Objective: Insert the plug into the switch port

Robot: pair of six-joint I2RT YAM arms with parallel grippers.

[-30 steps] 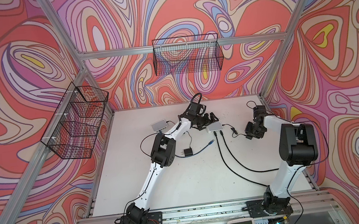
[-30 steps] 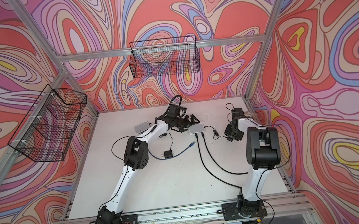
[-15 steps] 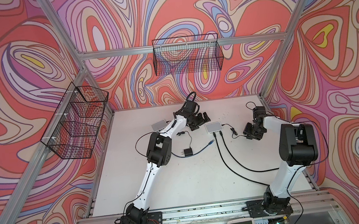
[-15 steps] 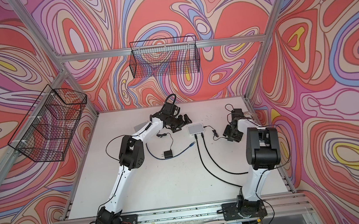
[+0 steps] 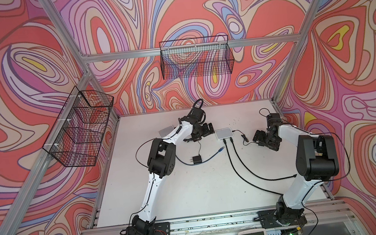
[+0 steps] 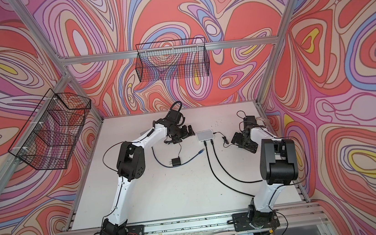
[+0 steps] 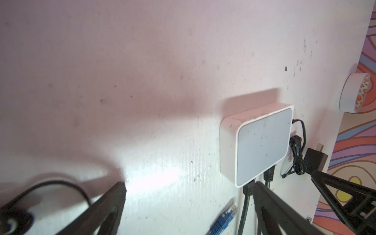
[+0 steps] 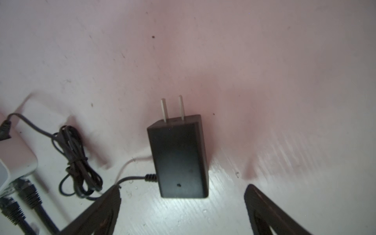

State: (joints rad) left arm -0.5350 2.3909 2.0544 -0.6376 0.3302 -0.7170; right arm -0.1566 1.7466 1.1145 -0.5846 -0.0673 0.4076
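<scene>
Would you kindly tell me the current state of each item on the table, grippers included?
Switch: lying flat, black cables and power lead plugged in.
Blue plug: unplugged, lying loose.
Adapter: lying flat, prongs bare, not held.
Left gripper: open, empty.
Right gripper: open, empty.

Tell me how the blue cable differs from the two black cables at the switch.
The blue cable ends loose beside the switch, in no port; the black cables are plugged into it. The blue cable runs off towards the left arm, the black cables towards the right arm. All lie on the table.
</scene>
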